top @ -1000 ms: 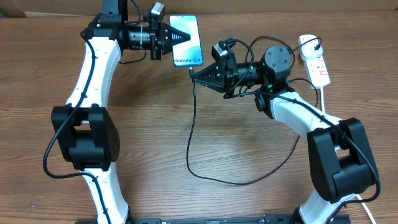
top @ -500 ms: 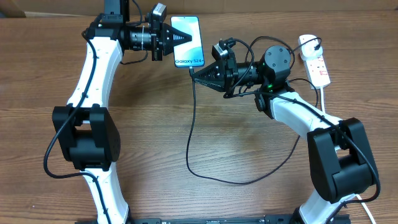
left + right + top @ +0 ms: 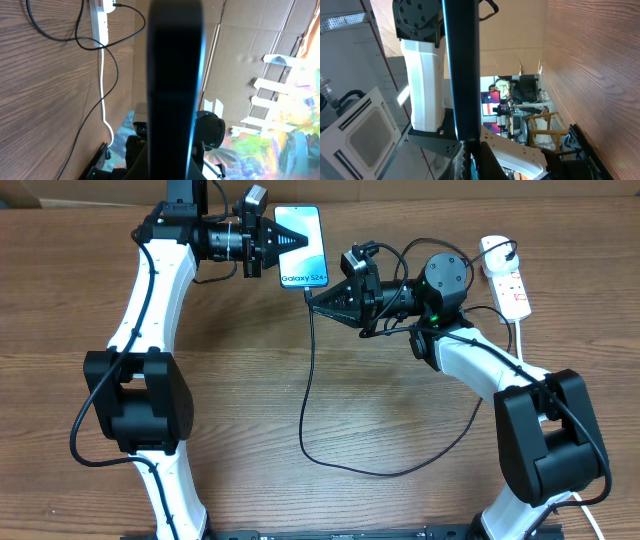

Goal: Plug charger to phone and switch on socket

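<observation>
Pinching the slim rectangular smartphone [image 3: 310, 252] with its light blue-white screen by a long edge, the left gripper [image 3: 285, 240] holds it above the wooden tabletop's [image 3: 380, 400] far side. The right gripper [image 3: 312, 297] is clamped on the thin black charger cable [image 3: 310, 380] near its tip, just beside the phone's "Galaxy S24+" end. The white elongated power strip [image 3: 508, 280] lies well apart, at the far right.

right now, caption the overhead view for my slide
Left gripper holds the phone; right gripper holds the charger tip at its Galaxy-labelled end.

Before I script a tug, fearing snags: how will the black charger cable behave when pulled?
Probably floppy: the charger cable lies in a loose loop on the table. Likely light, being so thin. Slack would probably go first.
</observation>
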